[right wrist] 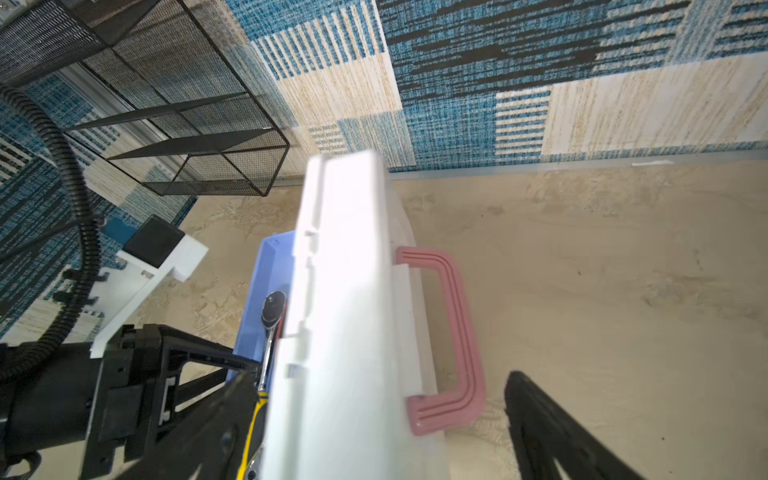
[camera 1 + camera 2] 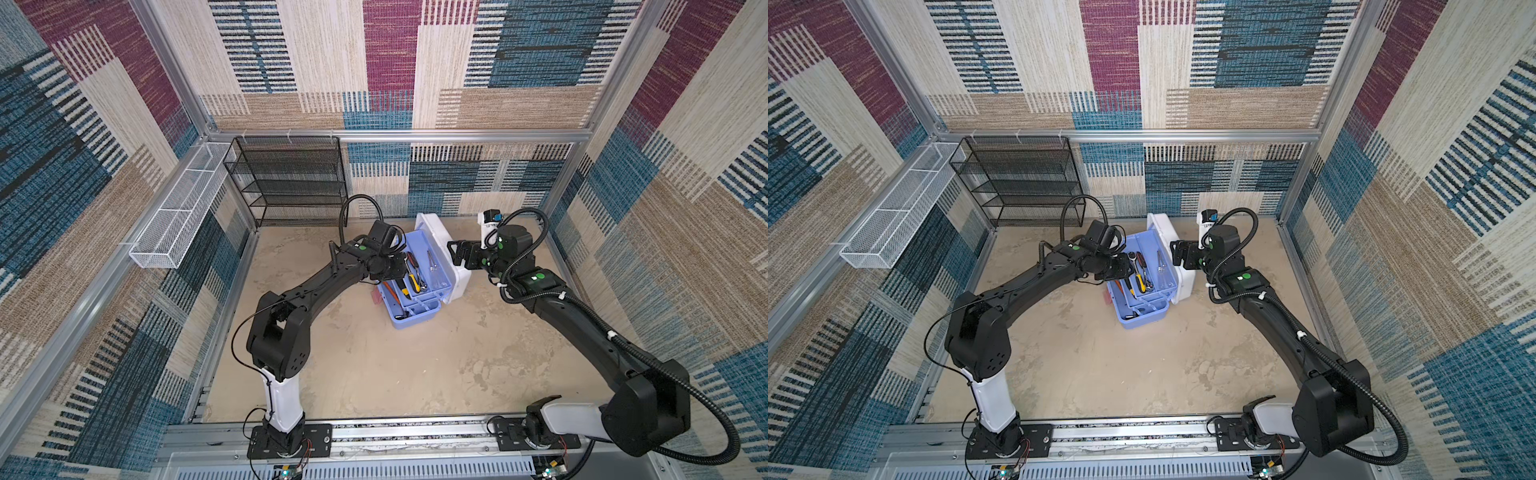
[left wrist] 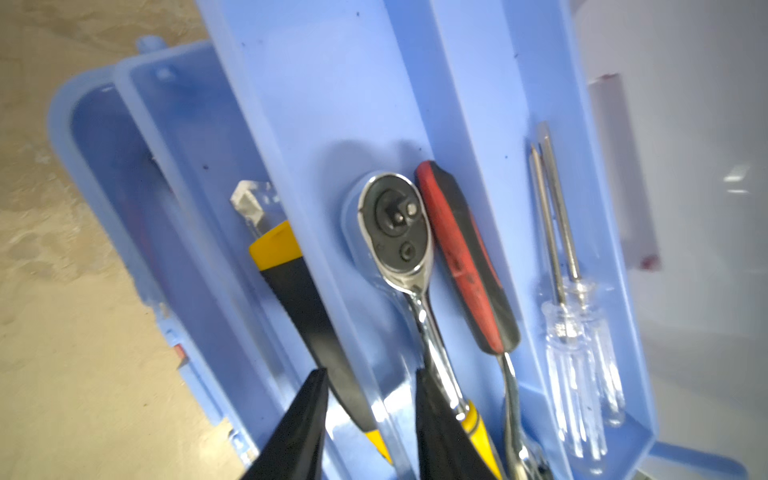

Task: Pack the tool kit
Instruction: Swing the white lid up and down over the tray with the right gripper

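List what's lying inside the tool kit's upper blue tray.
In the tray, a ratchet and a red-and-black-handled tool share one compartment; two clear-handled screwdrivers lie in the next. The left gripper partly hides the ratchet's yellow handle.

Ratchet [image 3: 395, 224] handle cut off (frame edge), white lid [image 1: 345, 291] blurred

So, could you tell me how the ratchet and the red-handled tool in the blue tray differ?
The ratchet is mostly bare shiny metal with a round head; the red-handled tool shows a thick red-and-black grip. The ratchet's head lies beside the red-handled tool's grip, so their grips sit at opposite ends. Both lie side by side in one compartment of the blue tray.
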